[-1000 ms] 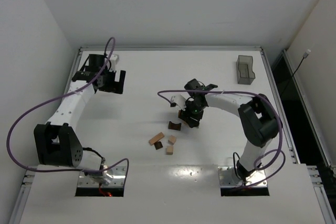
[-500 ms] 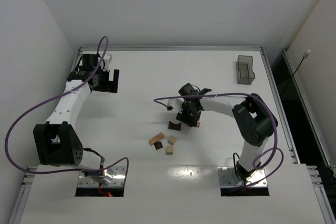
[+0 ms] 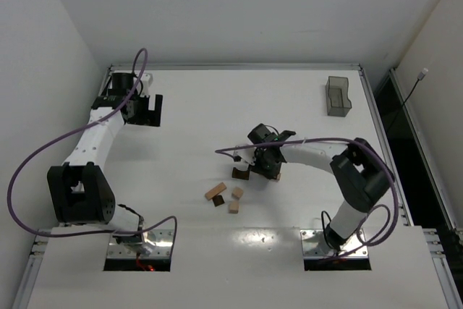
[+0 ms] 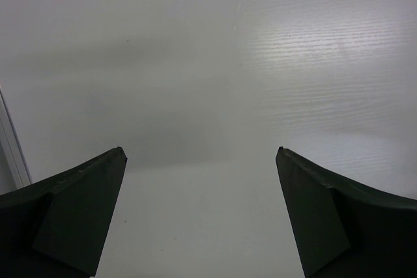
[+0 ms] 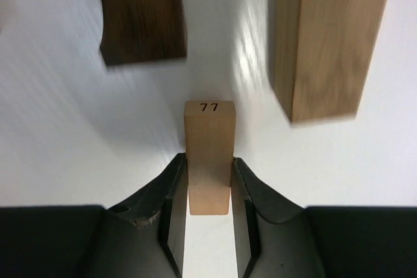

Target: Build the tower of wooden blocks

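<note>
**Right wrist view: light tan bar [image 5: 208,154] pinched in the right end effector [image 5: 208,163]**

The bar, stamped 77 on its end, is clamped between both fingers over the white tabletop [image 5: 52,115]. A dark brown block [image 5: 140,14] and a larger tan block [image 5: 326,43] lie just beyond it. From above, the right arm [image 3: 318,151] folds at the elbow and reaches left to mid-tabletop. Four loose wood blocks [image 3: 215,192] lie nearer the bases. The left arm [image 3: 94,142] stretches toward the far left corner, with the left end effector [image 4: 202,154] spread wide.

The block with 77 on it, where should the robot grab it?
Grab the 77 block by its two long flat sides, coming from the end away from the number. It is long and narrow, so those sides are parallel and close, and the right arm's fingers fit either side.
</note>
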Controlling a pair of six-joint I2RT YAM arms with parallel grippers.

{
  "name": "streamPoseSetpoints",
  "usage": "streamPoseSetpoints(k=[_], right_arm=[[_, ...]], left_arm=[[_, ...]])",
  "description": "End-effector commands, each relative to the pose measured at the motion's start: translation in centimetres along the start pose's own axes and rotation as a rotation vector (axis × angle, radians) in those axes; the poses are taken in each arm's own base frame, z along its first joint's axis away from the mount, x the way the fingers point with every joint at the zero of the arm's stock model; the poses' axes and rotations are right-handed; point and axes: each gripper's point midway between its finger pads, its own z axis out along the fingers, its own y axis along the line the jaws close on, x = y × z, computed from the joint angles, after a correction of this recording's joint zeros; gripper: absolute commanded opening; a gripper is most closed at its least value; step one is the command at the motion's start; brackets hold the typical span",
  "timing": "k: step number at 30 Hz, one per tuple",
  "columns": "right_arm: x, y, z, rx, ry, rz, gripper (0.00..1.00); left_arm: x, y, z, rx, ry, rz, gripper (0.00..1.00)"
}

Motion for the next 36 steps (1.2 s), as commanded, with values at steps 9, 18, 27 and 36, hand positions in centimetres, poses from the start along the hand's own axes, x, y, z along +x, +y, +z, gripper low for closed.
streamPoseSetpoints(k=[9,18,27,36], right_arm=[[-1.9,-12.7,-7.8,0.374,-0.111,0.19,0.0],[-7.0,-16.2,-3.1,0.31,-0.103,0.162,0.0],[-8.3,-11.2,-0.3,0.188,-0.088,0.063,0.0],[-7.4,-3.3,0.9,0.023,-0.072,-0.034,0.0]], left_arm=[[-2.3,0.3,-0.4,0.01,-0.065,-0.011,1.0],[-2.6,1.0,-0.8,-0.01,-0.063,0.001,1.0],[-2.8,1.9,-1.0,-0.032,-0.07,-0.013,1.0],[-2.7,1.6,-0.8,-0.014,-0.072,-0.012,1.0]])
